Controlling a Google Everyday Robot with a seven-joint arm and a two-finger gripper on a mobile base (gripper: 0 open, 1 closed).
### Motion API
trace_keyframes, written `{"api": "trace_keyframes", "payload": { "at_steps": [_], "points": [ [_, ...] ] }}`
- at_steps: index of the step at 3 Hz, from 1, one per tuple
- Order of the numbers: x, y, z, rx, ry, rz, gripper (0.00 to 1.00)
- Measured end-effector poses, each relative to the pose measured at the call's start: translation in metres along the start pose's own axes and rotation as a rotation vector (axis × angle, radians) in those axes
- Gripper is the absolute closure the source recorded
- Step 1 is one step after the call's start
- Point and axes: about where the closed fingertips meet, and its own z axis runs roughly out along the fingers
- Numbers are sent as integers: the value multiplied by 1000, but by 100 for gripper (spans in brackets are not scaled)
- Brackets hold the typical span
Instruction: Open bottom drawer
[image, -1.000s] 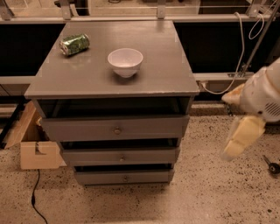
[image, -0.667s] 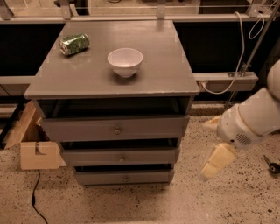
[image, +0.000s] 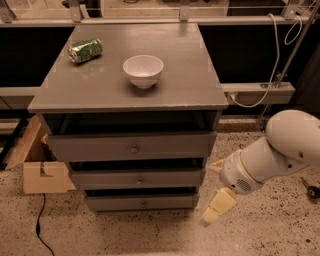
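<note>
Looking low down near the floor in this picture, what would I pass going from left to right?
Cardboard box → bottom drawer → pincer, hanging just right of that drawer → white arm.

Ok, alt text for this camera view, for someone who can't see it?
The robot's gripper hangs low to the right of a grey three-drawer cabinet, level with the bottom drawer but not touching it. On the cabinet top sit a white bowl and a green can lying on its side.
</note>
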Motion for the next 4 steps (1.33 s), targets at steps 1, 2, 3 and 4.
{"api": "trace_keyframes", "payload": {
  "at_steps": [1, 2, 3, 4],
  "points": [
    [16, -5, 38, -37, -12, 25, 0],
    [42, -9, 104, -82, -76, 10, 0],
    [53, -14, 181, -121, -114, -82, 0],
    [58, -27, 250, -146, -166, -135, 0]
  ]
}}
